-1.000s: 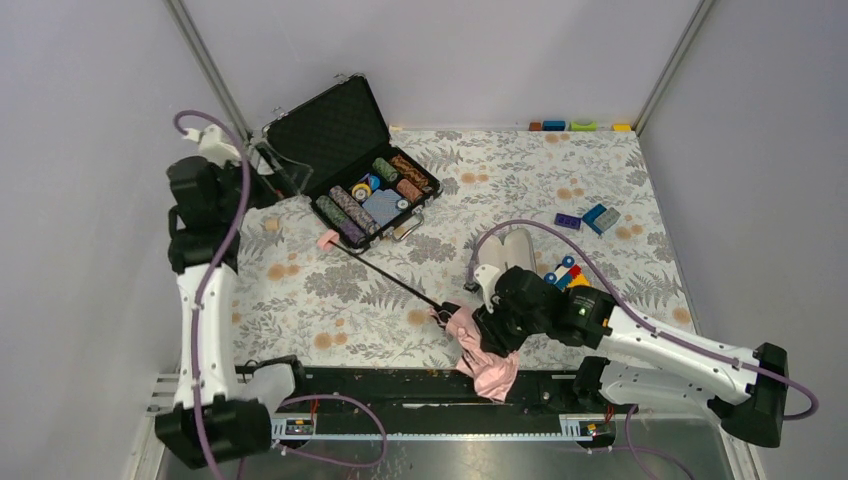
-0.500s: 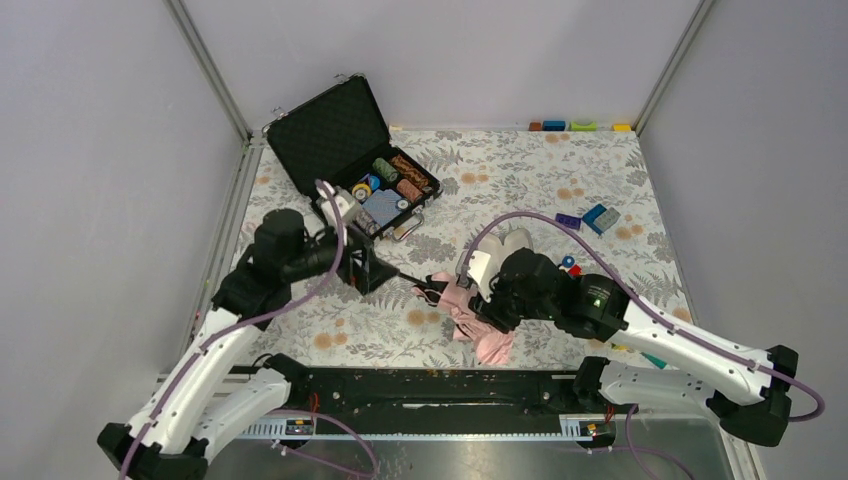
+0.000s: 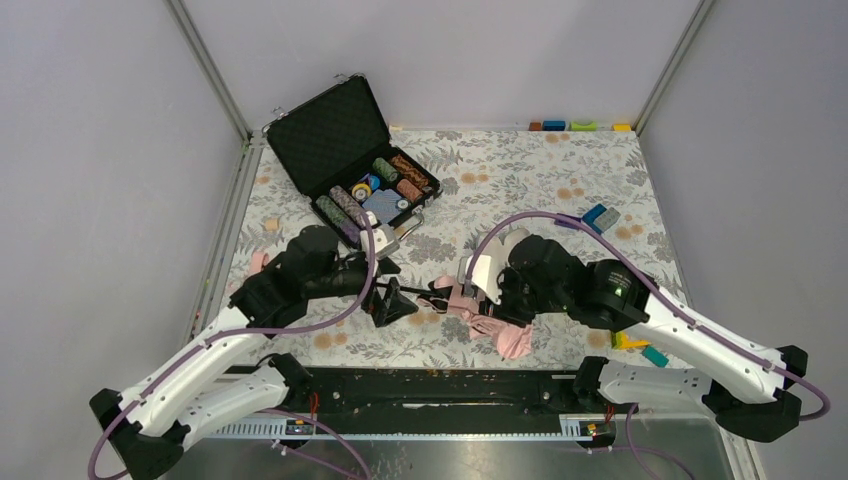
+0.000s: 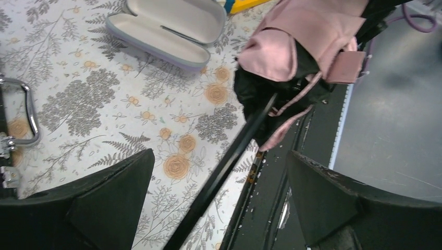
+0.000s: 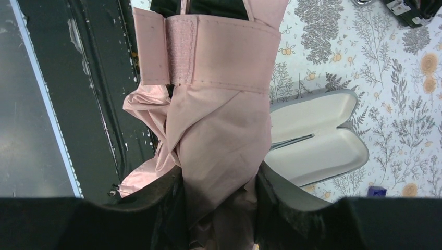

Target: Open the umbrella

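The umbrella (image 3: pixel 478 312) is held well above the table near the front edge, its pale pink canopy (image 5: pixel 221 104) still folded and strapped. My right gripper (image 5: pixel 219 172) is shut on the canopy's bunched fabric, one finger (image 5: pixel 281 203) on each side. The thin black shaft (image 4: pixel 224 172) runs left from the canopy (image 4: pixel 302 41) and passes between the fingers of my left gripper (image 4: pixel 220 152), which stands wide open and does not touch it. In the top view the left gripper (image 3: pixel 392 300) sits just left of the right gripper (image 3: pixel 497 300). The handle end shows just past my left arm.
An open black case (image 3: pixel 350 160) of poker chips stands at the back left. An open white glasses case (image 5: pixel 318 140) lies just behind the canopy. Toy blocks (image 3: pixel 600 215) lie to the right. The black front rail (image 3: pixel 430 385) runs right under the umbrella.
My left arm has swung down from the back left, bringing its open gripper astride the shaft. The right gripper has carried the canopy slightly away from the front edge.
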